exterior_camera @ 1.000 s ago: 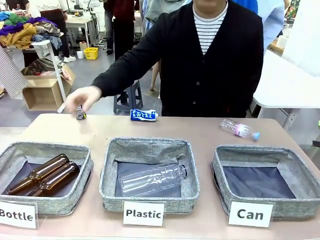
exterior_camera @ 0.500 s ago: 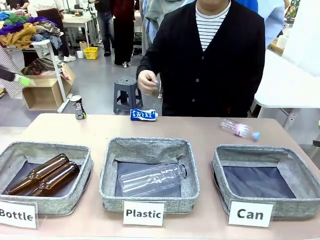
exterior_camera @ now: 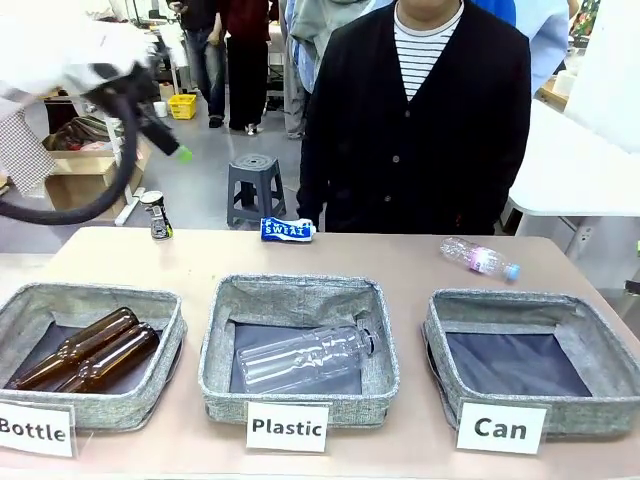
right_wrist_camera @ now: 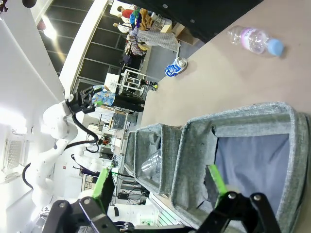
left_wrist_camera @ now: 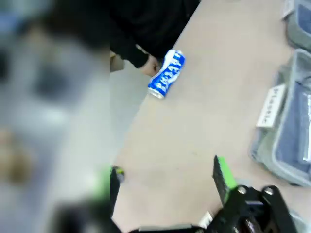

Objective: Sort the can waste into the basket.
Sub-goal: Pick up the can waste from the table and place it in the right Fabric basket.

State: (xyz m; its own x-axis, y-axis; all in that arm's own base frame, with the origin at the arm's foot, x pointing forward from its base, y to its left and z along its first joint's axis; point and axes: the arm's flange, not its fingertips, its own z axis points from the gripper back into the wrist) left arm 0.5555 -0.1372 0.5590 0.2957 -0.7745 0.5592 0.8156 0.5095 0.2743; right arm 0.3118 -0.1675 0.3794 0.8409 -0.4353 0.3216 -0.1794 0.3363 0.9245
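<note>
The blue can (exterior_camera: 287,229) with white lettering lies on its side at the table's far edge, in front of the person. A dark-printed, silver-topped can (exterior_camera: 157,215) stands upright at the far left corner. My left gripper (exterior_camera: 172,140) hangs blurred in the air above and just right of that can. In its wrist view the left gripper (left_wrist_camera: 165,179) is open over bare table, with the blue can (left_wrist_camera: 166,74) farther ahead. The right gripper (right_wrist_camera: 160,184) is open and holds nothing, hovering by the Can basket (right_wrist_camera: 194,145). The Can basket (exterior_camera: 448,345) at front right holds nothing.
A clear plastic bottle (exterior_camera: 480,258) lies at the far right of the table. The Plastic bin (exterior_camera: 222,350) holds a clear bottle; the Bottle bin (exterior_camera: 168,340) holds two brown bottles. A person in a dark cardigan (exterior_camera: 420,130) stands at the far edge.
The person's hand left the dark can standing and drew back out of sight. My left arm swung in at the upper left.
</note>
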